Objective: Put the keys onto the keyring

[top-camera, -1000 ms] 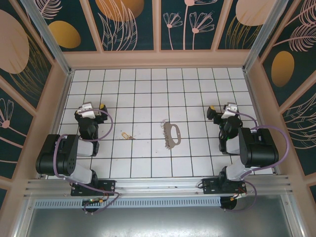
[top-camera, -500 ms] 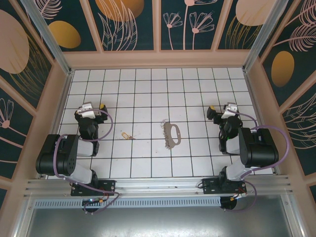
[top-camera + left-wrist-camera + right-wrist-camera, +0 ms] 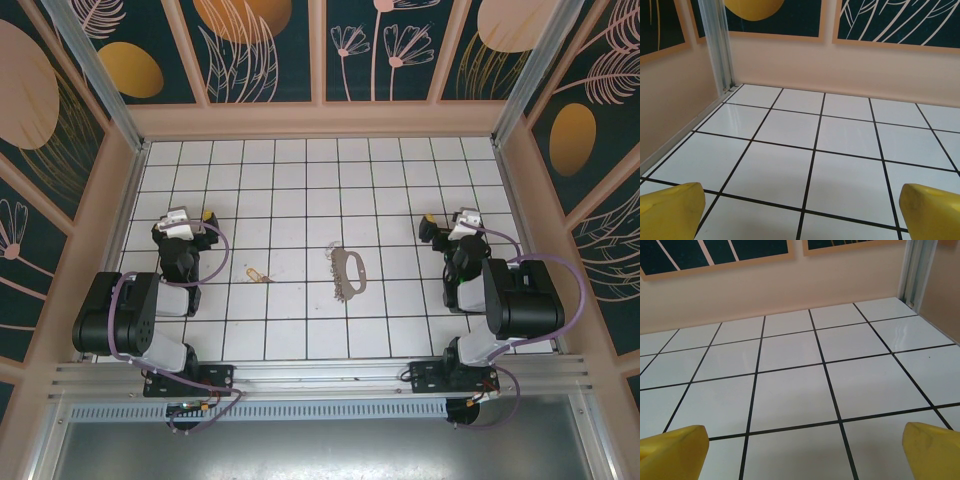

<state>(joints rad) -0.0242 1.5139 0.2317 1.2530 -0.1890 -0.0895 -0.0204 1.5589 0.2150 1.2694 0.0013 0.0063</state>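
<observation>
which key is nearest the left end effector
The lone brass key: it lies by itself, well to the left of the silvery bunch at the centre.

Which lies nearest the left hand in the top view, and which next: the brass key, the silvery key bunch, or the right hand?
1. brass key, just to the right of the left hand and slightly nearer the bases.
2. silvery key bunch, in the middle.
3. right hand, far right side.

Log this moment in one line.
left gripper: open, empty | right gripper: open, empty | key bunch: untouched, centre | brass key: loose, left of bunch
</observation>
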